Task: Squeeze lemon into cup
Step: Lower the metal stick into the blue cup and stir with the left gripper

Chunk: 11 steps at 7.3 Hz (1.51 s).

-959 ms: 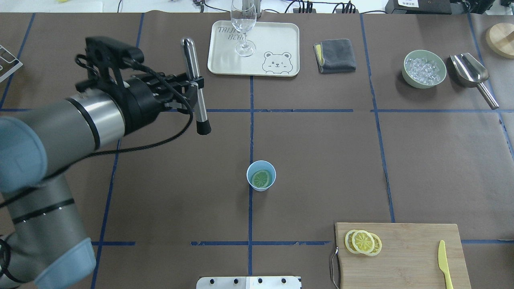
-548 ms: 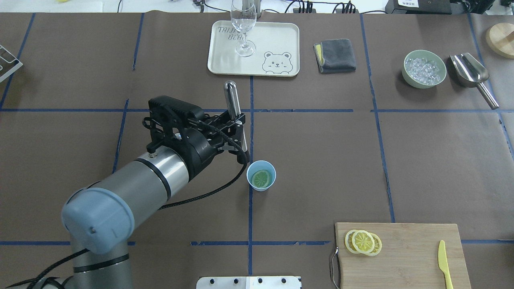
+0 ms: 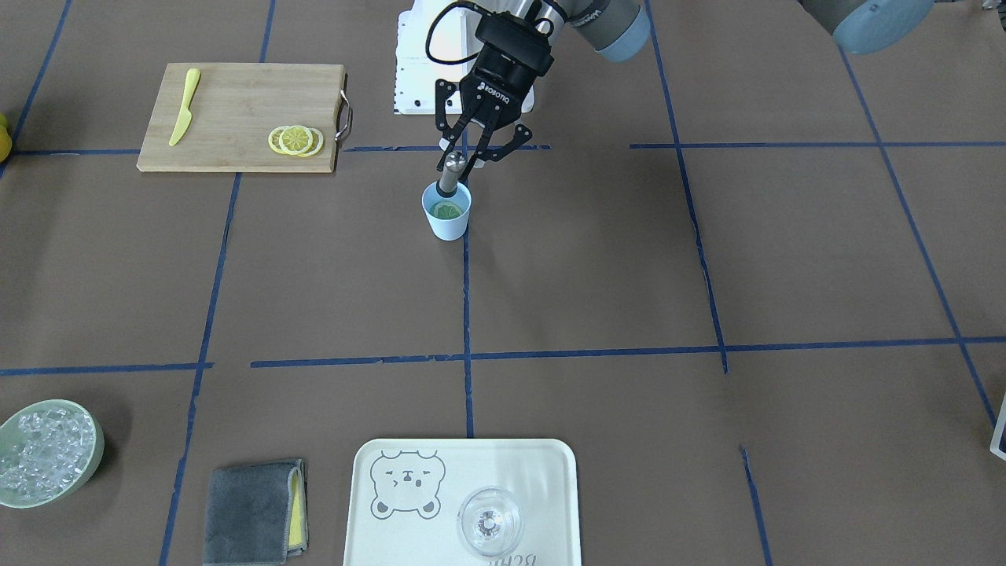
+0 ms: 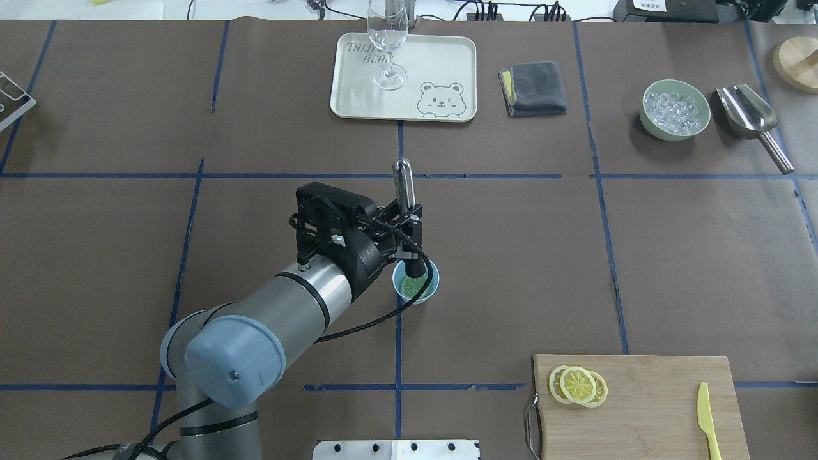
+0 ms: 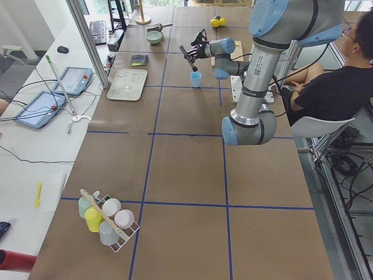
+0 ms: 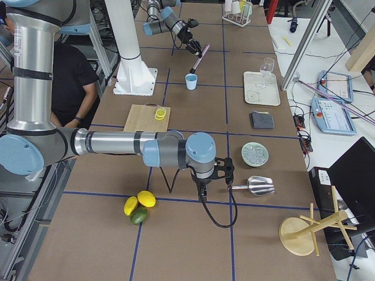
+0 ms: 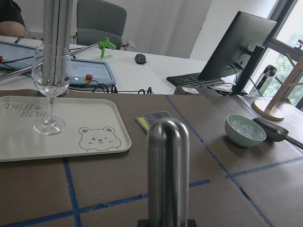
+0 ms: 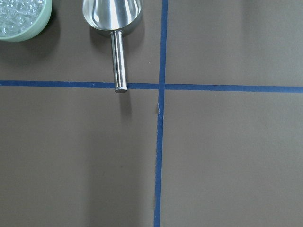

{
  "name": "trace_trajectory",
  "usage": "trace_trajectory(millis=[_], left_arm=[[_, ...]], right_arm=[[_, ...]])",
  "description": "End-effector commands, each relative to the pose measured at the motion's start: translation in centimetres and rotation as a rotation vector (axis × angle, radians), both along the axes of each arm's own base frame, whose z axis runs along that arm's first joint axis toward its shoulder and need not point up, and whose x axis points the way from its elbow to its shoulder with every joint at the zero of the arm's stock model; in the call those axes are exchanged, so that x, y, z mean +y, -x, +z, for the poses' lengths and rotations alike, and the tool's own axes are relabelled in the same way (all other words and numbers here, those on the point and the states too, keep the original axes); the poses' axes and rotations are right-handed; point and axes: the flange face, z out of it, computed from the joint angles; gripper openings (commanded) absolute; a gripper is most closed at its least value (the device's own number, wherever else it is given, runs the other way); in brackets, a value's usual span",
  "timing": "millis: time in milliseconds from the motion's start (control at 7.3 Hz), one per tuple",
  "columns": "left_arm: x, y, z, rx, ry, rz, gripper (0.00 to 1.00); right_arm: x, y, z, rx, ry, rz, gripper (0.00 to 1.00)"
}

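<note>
Overhead exterior view: the robot's left arm (image 4: pixel 281 306) stretches forward over the brown-papered worktop (image 4: pixel 511 255). Its left pincer (image 4: pixel 406 220) is clamped on a steel muddler (image 4: pixel 402 185) held near upright, black tip just above the mouth of the cup (image 3: pixel 446 226). The lemon (image 3: pixel 449 211) lies flat in the bottom of that cup, beneath the tip.

Pressing looks about to begin. The next move likely calls for a straight, centred push onto the slice, so the light cup neither tips nor skids.

On the near edge, a wooden board (image 4: pixel 652 409) carries spare slices (image 4: pixel 577 385) and a yellow knife (image 4: pixel 706 418). Farther off stand a bear-printed tray (image 4: pixel 441 64) with a wine glass (image 4: pixel 387 45), a folded grey cloth (image 4: pixel 535 88), a bowl of ice (image 4: pixel 661 133) and a metal scoop (image 4: pixel 748 112). The right pincer (image 6: pixel 227 175) hangs by that scoop; it is spread open. Beyond the worktop, a desk holds a monitor (image 7: pixel 239 45).
</note>
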Motion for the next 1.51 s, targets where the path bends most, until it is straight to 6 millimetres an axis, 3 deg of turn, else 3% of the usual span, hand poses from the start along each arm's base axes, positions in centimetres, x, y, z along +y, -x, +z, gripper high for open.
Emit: trace_trajectory(millis=[0,411,822,1096,1371], left_arm=[[-0.1,-1.1,0.9,-0.007,0.003,0.002,0.00],[0.8,-4.2,2.9,-0.025,0.026,0.030,0.00],[0.6,-5.0,3.9,-0.028,0.027,0.030,0.00],[0.8,-4.3,3.0,-0.013,0.012,0.039,0.00],[1.0,-0.3,-0.3,-0.008,-0.092,0.027,0.00]], right_arm=[[0.0,0.0,0.0,0.000,0.000,0.000,1.00],[0.0,0.0,-0.1,0.000,-0.001,0.001,1.00],[0.1,0.0,0.0,0.000,0.000,0.000,1.00],[0.1,-0.1,0.0,0.000,0.001,0.003,1.00],[0.1,-0.1,0.0,0.000,0.001,0.003,1.00]])
